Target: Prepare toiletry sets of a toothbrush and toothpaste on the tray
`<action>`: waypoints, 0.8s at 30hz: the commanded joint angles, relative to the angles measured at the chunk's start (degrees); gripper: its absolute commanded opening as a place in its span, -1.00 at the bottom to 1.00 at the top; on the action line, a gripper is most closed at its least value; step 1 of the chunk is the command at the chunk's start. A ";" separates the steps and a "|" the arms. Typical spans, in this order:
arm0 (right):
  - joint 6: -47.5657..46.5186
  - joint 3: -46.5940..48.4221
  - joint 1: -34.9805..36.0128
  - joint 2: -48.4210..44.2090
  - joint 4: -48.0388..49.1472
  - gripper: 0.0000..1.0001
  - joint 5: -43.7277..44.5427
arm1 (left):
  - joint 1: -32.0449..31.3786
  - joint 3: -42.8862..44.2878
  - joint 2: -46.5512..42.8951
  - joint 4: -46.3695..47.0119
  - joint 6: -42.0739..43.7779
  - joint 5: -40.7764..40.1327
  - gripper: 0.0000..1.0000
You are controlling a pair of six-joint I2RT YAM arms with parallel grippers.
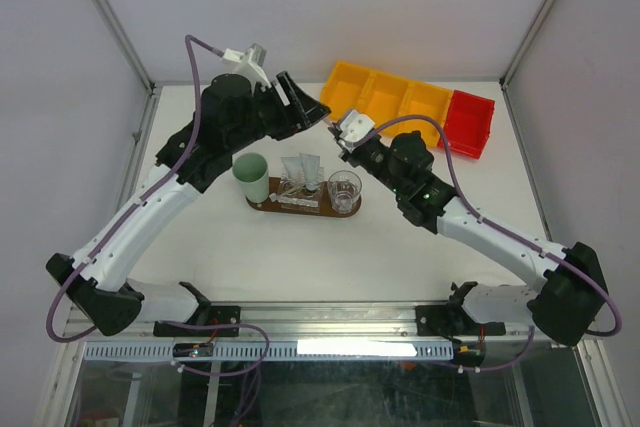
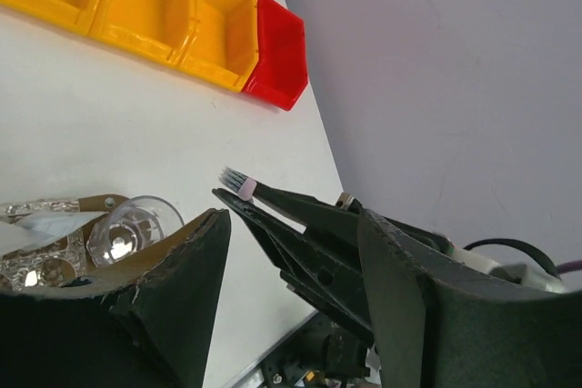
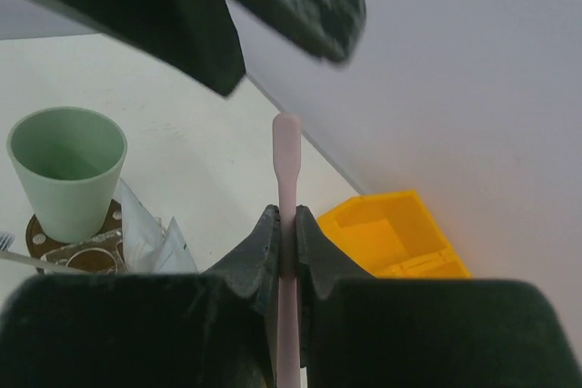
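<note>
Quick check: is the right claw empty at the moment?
No: in the right wrist view the right claw is shut on a slim pale lilac toothbrush, whose end sticks out beyond it.

Bright even light, soft shadows on the table (image 1: 300, 257); the left hand looms blurred up close

The right gripper (image 3: 286, 233) is pinched tight on a pale toothbrush (image 3: 286, 161), whose bristled head sticks straight out past the fingertips. Off to the left, a mint-green cup (image 3: 68, 170) stands on the brown tray (image 3: 111, 217) with white tubes (image 3: 168, 247) beside it. A yellow bin (image 3: 396, 233) sits to the right.
</note>
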 commanded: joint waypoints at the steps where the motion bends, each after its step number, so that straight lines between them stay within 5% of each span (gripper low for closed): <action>1: -4.41 -0.72 2.31 0.00 11.07 -1.00 7.67 | -3.16 4.06 0.47 -1.40 -0.72 -6.60 0.19; 5: -4.57 -0.54 2.65 0.17 12.09 -1.00 8.68 | -4.79 0.69 -2.22 -1.81 -2.55 -12.90 0.20; 14: -5.67 -1.88 3.68 -0.82 13.32 -1.00 5.05 | -4.93 4.76 1.97 -1.26 -3.83 -11.98 0.32; 24: -7.13 -1.86 5.21 -0.29 14.70 -1.00 6.03 | -5.54 5.68 4.26 -1.46 -3.66 -14.54 -0.02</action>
